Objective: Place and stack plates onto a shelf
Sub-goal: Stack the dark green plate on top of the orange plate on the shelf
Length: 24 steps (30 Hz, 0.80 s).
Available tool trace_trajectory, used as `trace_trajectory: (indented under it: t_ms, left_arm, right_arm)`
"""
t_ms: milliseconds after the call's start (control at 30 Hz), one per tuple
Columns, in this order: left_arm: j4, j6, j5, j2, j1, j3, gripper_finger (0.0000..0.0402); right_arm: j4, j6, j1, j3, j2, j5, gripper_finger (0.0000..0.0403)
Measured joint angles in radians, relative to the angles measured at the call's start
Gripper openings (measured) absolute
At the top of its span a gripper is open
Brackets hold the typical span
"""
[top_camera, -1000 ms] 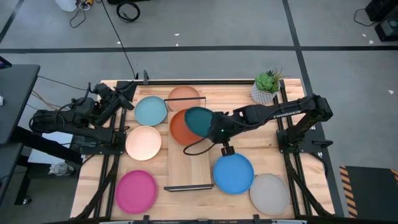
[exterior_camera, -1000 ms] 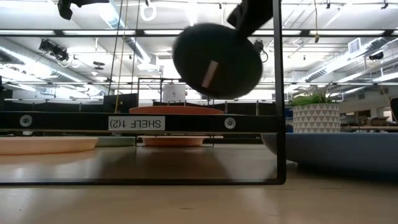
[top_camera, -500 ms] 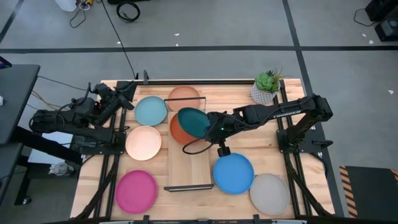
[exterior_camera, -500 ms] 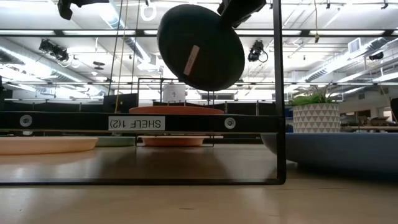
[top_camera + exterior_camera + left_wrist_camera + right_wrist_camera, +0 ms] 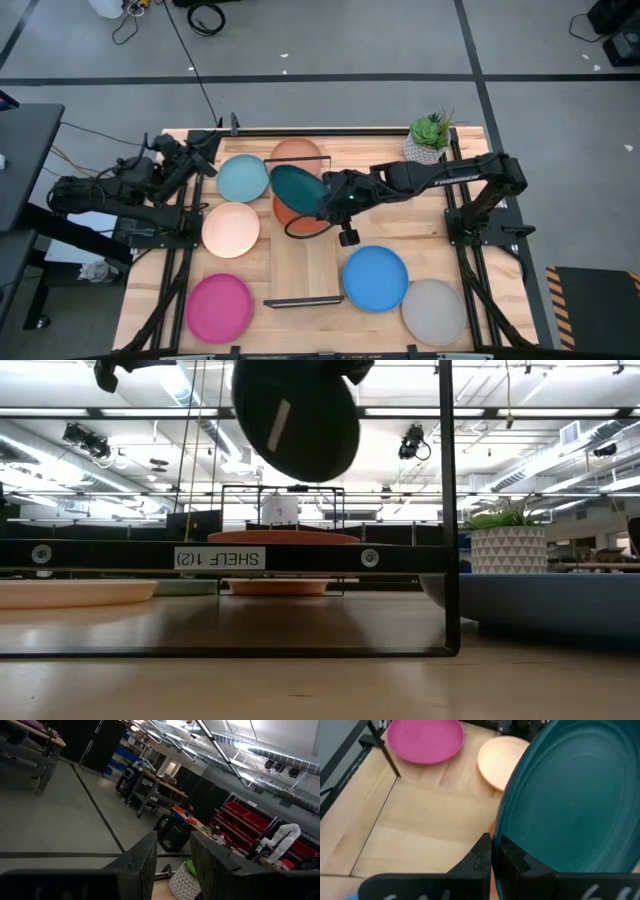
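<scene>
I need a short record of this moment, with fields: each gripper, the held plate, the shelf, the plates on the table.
right gripper: shut on the dark teal plate, above the shelf's far end
dark teal plate: tilted, in the air over the orange plate
orange plate: on the shelf
left gripper: open, waits at the table's far left edge, holds nothing
plates on table: light blue, peach, magenta, bright blue, grey
terracotta plate: at the shelf's far end

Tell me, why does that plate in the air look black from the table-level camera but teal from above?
In the low view the dark teal plate shows its underside against bright ceiling lights, so it reads as a near-black silhouette; in the high view the same plate, held by the right gripper, is evenly lit from above and shows its colour.
</scene>
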Motion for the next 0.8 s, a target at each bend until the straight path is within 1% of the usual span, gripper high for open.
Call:
trace_trajectory:
  t_ms: [100, 300, 533, 600, 800]
  left_arm:
    - [0.001, 0.0, 0.0, 0.0, 0.0, 0.0, 0.0125]
    - [0.001, -0.005, 0.011, -0.001, 0.0, 0.0, 0.0125]
    - [-0.006, -0.004, 0.024, 0.0, 0.0, 0.0, 0.0125]
    - [-0.006, -0.004, 0.026, 0.0, 0.0, 0.0, 0.0125]
    - [-0.007, -0.004, 0.026, 0.0, 0.0, 0.0, 0.0125]
  right_arm:
    - [0.01, -0.035, -0.005, 0.006, 0.02, -0.028, 0.0022]
    - [-0.002, -0.043, -0.016, 0.006, 0.073, -0.053, 0.0029]
    - [-0.008, -0.119, -0.035, 0.005, 0.168, -0.048, 0.003]
    - [-0.017, -0.114, -0.039, 0.005, 0.192, -0.043, 0.0031]
    - [-0.048, -0.093, -0.042, 0.004, 0.227, 0.036, 0.0038]
